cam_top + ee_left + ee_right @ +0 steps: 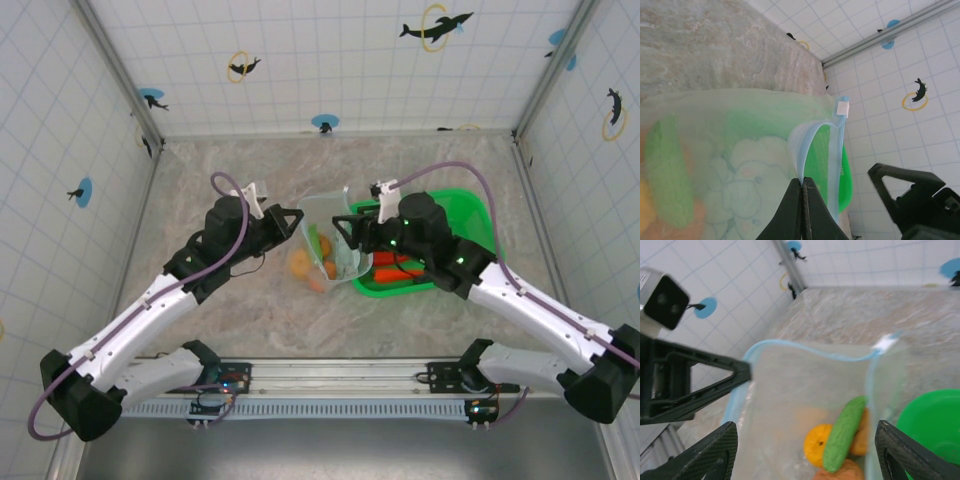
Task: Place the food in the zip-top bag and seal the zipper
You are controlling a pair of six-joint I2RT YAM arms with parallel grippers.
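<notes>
Your left end effector (801, 187) clamps the zipper (836, 150), the right end effector (805, 426) hangs spread apart; if that pinch slips, the zip-top bag (740, 165) could collapse, spilling food (842, 432).

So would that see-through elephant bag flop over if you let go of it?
Probably floppy: the clear plastic zip-top bag with the elephant print curves where the left claw pinches its blue zip strip. It would likely sag if let go, since small toy food pieces sit heaped at its bottom. Seems light too: one pinch holds the rim up.
</notes>
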